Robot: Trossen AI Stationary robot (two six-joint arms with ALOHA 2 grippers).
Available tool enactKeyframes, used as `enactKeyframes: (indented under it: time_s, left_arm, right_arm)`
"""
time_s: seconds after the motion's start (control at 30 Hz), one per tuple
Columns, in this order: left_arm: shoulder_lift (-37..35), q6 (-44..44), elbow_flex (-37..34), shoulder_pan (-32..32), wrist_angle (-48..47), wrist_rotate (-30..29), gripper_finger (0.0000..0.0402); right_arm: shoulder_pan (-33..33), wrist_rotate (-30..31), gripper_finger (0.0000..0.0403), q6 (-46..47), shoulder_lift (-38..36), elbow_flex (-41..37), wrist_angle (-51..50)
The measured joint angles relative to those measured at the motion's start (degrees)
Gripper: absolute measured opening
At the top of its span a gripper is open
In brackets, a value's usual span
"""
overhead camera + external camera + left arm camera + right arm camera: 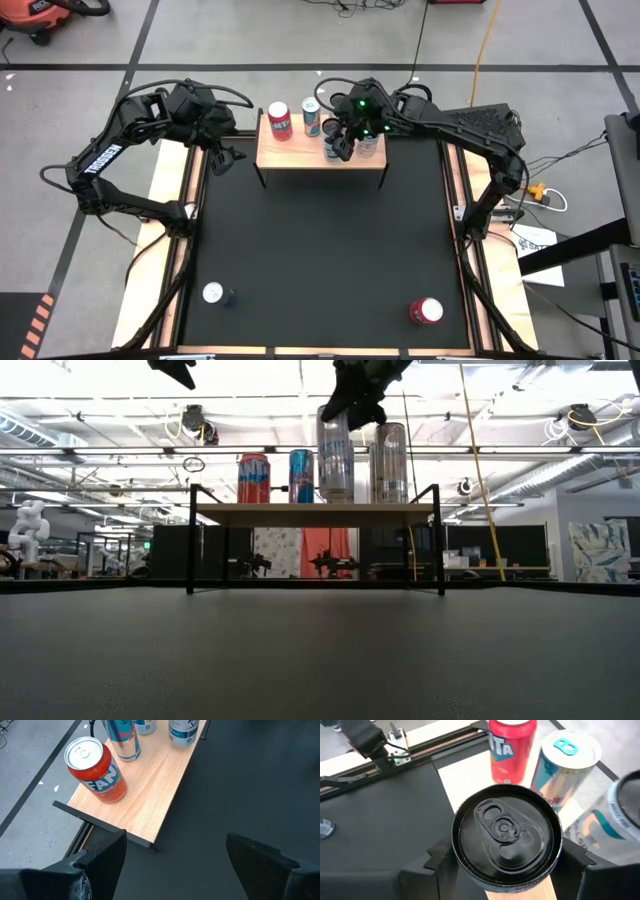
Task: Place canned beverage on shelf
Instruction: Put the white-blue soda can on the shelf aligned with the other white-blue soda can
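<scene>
Black matting covers the table (320, 240), which is edged by pale wooden strips and stands on a grey floor crossed by dark lines; beyond it, in the low view, a workshop room shows with ceiling lights and benches. At the far edge of the table stands the shelf (300, 152), a light-wood board on thin black legs; five cans are on it, four in a row and one behind. From the left arm's side the row runs: a red can (280, 121), a blue and red can (311, 116), a dark-topped can (506, 837) and a pale silver can (389, 462). The right gripper (343, 140) is over the shelf and is clamped on the dark-topped can, one finger on each side of its rim, as the right wrist view shows; in the low view the can's base appears to sit on the board, just beside the silver can and the blue and red can. The left gripper (172, 862) hangs near the left end of the shelf with its fingers spread wide and nothing between them; the red can is just ahead of it. Two more cans stand on the near part of the table, well apart: a silver-topped can (213, 293) on the left side and a red can (426, 311) with a silver-white top on the right.
</scene>
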Motion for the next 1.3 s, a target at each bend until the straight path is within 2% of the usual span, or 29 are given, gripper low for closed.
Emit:
enactKeyframes:
  time_s: [0.5, 0.9, 1.3]
  left_arm:
    - [0.00, -0.07, 0.00, 0.00, 0.00, 0.00, 0.0338]
    - [0.00, -0.07, 0.00, 0.00, 0.02, 0.00, 0.0338]
    - [0.00, -0.02, 0.00, 0.00, 0.04, 0.00, 0.0338]
  right_arm:
    - [-1.21, 1.53, 0.0210, -1.24, 0.00, 0.00, -2.62]
    - [-1.21, 1.50, 0.0259, -1.16, 0.00, 0.00, -2.66]
    - [-1.21, 1.50, 0.0262, -1.61, 0.00, 0.00, -2.75]
